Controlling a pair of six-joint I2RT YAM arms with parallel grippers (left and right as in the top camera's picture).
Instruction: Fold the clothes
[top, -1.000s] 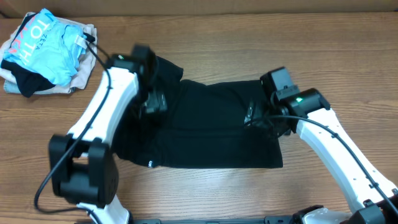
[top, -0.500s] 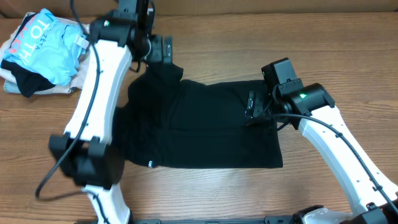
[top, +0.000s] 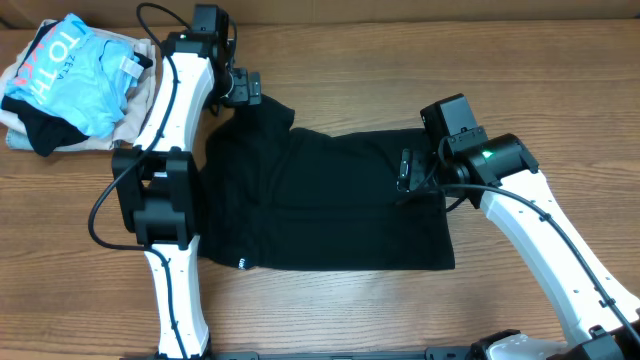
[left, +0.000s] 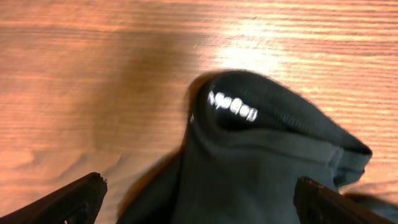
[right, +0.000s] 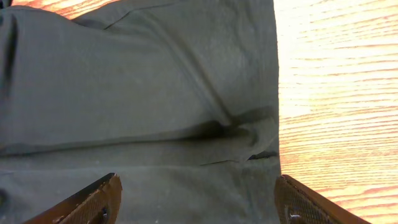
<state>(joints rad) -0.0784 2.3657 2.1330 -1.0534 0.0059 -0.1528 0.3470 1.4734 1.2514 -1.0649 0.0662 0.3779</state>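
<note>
on the wooden table (top: 520, 70): a black shirt (top: 330, 205) lies spread mostly flat in the middle, its long side running left to right in the overhead view.
shirt's shape: a roughly rectangular body, smooth across the centre with a few soft creases; one sleeve (top: 262, 115) juts out at the far-left corner and looks rumpled.
logo: a small white mark (top: 241, 265) sits close to the near-left hem.
left arm: white with black joints, it reaches from the near edge of the table up to the shirt's far-left corner.
left gripper (top: 243, 88): it is at the tip of that sleeve. in the wrist view its two fingers (left: 71, 200) stand wide apart, and the bunched sleeve end lies between and beyond them. neither finger can be seen pressing the cloth.
sleeve detail: a folded cuff with a stitched hem and a short row of pale glints (left: 232, 106) on top, with bare wood around it.
right arm: white, it comes in from the near-right corner.
right gripper (top: 405, 170): it is over the right half of the shirt, nearer the far edge. the wrist view shows its fingers (right: 93, 200) spread wide above flat cloth with one long crease. the shirt's edge meets bare wood on the right of that view.
far-left corner of the table: a pile of clothes with a light blue garment (top: 70, 65) with pink and white lettering on top, a beige garment (top: 132, 100) beneath, and some dark cloth (top: 38, 130) at the pile's near side. the pile lies left of the left arm, apart from the shirt.
</note>
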